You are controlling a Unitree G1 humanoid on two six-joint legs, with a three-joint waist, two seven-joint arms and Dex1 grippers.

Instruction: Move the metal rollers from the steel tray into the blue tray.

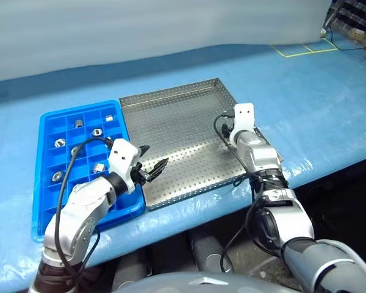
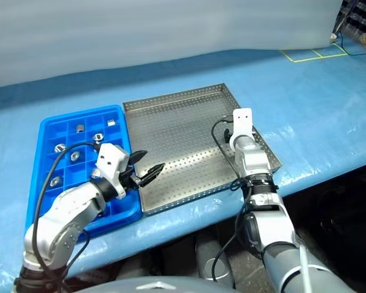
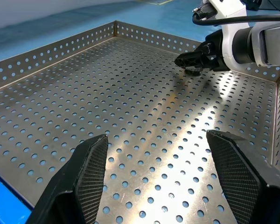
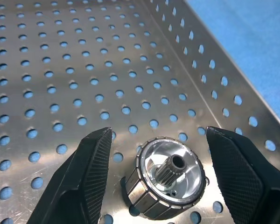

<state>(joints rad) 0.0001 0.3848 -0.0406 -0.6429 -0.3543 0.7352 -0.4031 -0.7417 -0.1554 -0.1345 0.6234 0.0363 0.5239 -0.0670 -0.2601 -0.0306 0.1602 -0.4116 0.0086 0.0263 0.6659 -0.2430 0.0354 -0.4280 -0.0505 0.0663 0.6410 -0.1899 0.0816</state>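
Right gripper (image 4: 154,182) jaws apart, straddling the last roller (image 4: 167,177) at steel tray's (image 1: 171,122) 3 o'clock edge, ready to pinch; left gripper (image 1: 151,168) open, empty, by blue tray (image 1: 46,177) at 9 o'clock

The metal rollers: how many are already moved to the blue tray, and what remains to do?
About seven metal rollers already sit in compartments of the blue tray. One roller is left on the steel tray, near its right edge. The right gripper stands open around it, not yet closed. The left gripper is open and empty at the steel tray's left edge.
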